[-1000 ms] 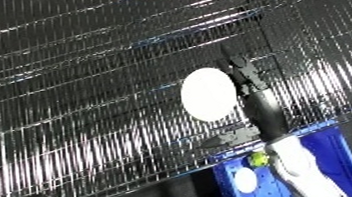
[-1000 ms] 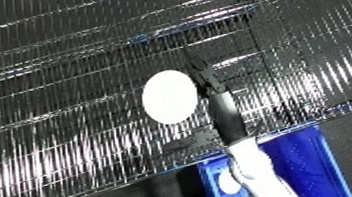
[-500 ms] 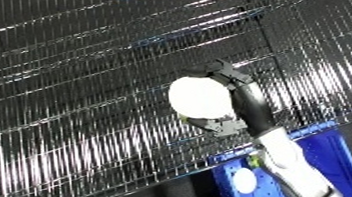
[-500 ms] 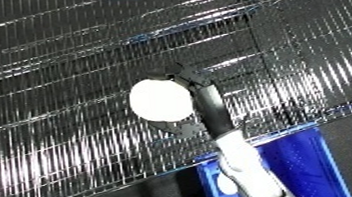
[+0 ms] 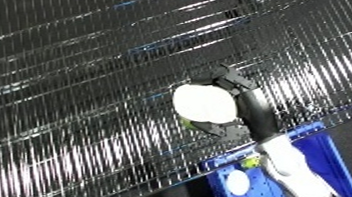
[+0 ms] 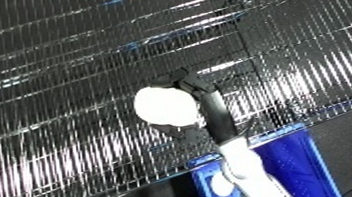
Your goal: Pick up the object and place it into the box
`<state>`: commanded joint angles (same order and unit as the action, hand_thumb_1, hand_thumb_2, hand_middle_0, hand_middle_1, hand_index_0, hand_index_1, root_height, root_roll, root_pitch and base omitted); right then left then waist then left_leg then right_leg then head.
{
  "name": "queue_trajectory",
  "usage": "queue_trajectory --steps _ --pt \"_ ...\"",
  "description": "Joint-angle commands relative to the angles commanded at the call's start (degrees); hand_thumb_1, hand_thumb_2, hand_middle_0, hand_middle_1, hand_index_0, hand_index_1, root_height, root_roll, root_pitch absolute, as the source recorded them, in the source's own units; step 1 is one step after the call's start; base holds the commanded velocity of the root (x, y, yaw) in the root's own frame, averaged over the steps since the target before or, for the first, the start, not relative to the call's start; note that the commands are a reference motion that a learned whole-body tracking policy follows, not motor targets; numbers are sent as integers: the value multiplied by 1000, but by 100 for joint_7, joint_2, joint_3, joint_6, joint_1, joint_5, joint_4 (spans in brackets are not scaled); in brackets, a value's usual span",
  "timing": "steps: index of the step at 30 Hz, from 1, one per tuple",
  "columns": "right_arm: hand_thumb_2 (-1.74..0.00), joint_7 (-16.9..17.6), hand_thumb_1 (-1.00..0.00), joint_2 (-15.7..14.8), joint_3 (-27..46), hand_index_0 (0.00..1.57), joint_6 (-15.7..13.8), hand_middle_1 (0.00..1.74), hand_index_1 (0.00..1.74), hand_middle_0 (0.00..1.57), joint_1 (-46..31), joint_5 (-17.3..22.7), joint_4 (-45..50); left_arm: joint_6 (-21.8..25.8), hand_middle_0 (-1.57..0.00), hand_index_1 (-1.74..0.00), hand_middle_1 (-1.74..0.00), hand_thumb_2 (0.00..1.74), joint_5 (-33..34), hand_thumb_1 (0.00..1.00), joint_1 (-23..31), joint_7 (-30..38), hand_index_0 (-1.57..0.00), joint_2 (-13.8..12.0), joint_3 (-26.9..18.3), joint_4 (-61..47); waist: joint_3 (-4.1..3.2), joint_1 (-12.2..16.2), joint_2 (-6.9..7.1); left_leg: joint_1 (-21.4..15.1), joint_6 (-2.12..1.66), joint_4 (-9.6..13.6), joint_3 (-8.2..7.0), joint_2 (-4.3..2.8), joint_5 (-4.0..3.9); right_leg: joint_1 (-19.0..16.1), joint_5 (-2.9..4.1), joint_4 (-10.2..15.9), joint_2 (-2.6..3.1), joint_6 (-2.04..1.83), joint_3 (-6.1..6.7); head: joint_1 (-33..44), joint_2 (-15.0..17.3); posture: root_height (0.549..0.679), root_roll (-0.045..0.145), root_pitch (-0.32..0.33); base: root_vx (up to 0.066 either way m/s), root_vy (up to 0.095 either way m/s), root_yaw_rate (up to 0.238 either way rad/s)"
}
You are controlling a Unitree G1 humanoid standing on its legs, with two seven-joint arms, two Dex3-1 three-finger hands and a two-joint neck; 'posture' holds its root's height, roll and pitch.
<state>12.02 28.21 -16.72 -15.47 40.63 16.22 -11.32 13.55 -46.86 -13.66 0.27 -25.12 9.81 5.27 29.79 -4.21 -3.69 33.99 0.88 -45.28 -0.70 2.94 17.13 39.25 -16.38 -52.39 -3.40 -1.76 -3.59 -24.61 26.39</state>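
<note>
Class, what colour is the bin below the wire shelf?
Blue: the bin shows in both eye views.

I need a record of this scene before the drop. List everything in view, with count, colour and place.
white round object: one, white, on the wire shelf, centre of the view, with the right hand curled round it.
wire shelf: one, shiny metal grid, fills most of the view.
bin: one, blue, below the shelf's front edge at lower right.
items in the bin: a white one and a small yellow-green one; what they are cannot be told.
right hand: one, black, on a white forearm rising from the lower edge over the bin.
left hand: partly in view, black, at the lower left corner.
</note>
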Motion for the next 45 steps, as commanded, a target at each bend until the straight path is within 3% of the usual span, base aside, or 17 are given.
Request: queue_trajectory --steps 6,11,17,22,27,33,38,42,45 --pt "-1305 63 -750 10 364 1178 -127 1305 1305 1178 -586 -264 667 16 -1570 -1740 -1740 1740 92 1000 111 -57 -1570 16 -209 112 0 197 123 -429 -48 258 -26 -121 -18 -455 106 411 2 -50 81 -56 130 627 61 73 -20 -34 -184" --pt "-1305 123 -750 153 715 1178 -211 1305 1305 1178 -1067 -360 1103 -38 -1570 -1740 -1740 1740 131 1000 210 -125 -1570 10 -411 149 -22 347 202 -650 -42 205 -95 -194 97 -714 101 520 16 -59 139 -135 261 631 62 50 -15 -23 -192" --pt "-1305 262 -750 210 1148 1178 -279 1305 1305 1178 -1985 -278 1525 -78 -1570 -1740 -1740 1740 105 1000 520 -255 -1570 21 -620 140 -193 529 266 -964 4 185 -214 -258 269 -1036 63 678 60 -67 224 -324 424 637 63 32 12 -3 -223" --pt "-1305 489 -750 131 1534 1178 -507 1305 1305 1178 -2852 -65 1734 -122 -1570 -1740 -1740 1740 74 1000 843 -363 -1570 40 -798 80 -340 684 297 -1221 33 286 -290 -322 318 -1291 38 823 65 -73 308 -710 408 642 65 21 23 -3 -195" --pt "-1305 735 -750 35 1867 1178 -788 1305 1305 1178 -3438 80 1766 -26 -1570 -1740 -1740 1740 -1 1000 1090 -361 -1570 96 -891 107 -402 897 272 -1390 50 346 -414 -370 360 -1407 9 881 93 -64 397 -1097 352 644 70 14 7 47 -204" --pt "-1305 622 -750 100 2186 1178 -835 1305 1305 1178 -3889 307 1492 161 -1570 -1740 -1740 1740 -184 1000 1230 -367 -1570 200 -949 182 -435 1177 138 -1596 25 516 -575 -364 327 -1461 1 983 116 -48 543 -1730 665 646 82 12 3 119 -190" --pt "-1305 343 -750 171 2322 1178 -931 1305 1305 1178 -4264 530 1018 383 -1570 -1740 -1740 1740 -311 1000 1321 -365 -1570 314 -935 261 -403 1386 20 -1757 -31 662 -676 -341 193 -1536 28 1134 117 -41 656 -2086 891 648 92 8 9 130 -133" --pt "-1305 186 -750 204 2368 1178 -1063 1305 1305 1178 -4437 761 667 491 -1570 -1740 -1740 1740 -390 1000 1362 -369 -1570 352 -909 308 -386 1476 -41 -1816 -35 737 -711 -300 187 -1538 36 1185 129 -37 713 -2261 1004 649 95 10 -10 68 -52" --pt "-1044 133 -600 243 2399 942 -1242 1044 1044 942 -4476 985 339 572 -1570 -1740 -1740 1740 -440 1000 1348 -401 -1570 369 -870 377 -387 1506 -78 -1853 -25 778 -716 -257 205 -1549 46 1221 134 -35 740 -2366 1023 649 97 11 -17 40 -13"
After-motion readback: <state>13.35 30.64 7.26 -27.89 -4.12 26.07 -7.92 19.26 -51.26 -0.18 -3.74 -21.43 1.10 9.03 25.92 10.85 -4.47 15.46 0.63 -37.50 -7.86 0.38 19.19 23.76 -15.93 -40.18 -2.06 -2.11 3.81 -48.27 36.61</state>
